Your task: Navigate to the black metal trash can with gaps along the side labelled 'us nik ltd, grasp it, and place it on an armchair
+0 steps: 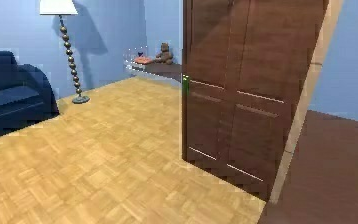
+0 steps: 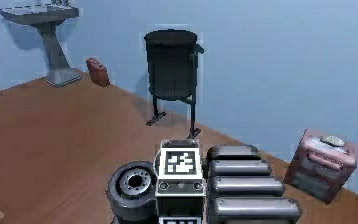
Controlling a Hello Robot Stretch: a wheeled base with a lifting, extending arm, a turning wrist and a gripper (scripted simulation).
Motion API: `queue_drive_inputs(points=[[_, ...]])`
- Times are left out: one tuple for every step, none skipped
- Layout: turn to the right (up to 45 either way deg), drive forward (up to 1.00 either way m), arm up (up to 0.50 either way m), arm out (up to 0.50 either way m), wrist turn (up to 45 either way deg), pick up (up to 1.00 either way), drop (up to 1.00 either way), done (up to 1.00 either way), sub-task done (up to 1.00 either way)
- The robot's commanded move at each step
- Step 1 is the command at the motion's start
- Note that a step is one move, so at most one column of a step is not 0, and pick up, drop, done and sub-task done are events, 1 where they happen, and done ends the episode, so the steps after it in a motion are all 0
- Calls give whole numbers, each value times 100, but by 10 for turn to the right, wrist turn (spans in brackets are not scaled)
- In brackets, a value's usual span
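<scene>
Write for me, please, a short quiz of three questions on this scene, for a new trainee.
1. True or false: the black trash can stands on legs on the wooden floor.
2. What stands at the arm side view's upper left? A) a white pedestal sink B) a bed C) a fridge
3. Fill in: in the forward view, the floor lamp stands beside a dark ____ upholstered seat.

Key: 1 true; 2 A; 3 blue.
</scene>
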Motion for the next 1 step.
queue_drive_inputs(points=[[-420,0,0,0,0,0,0,0,0]])
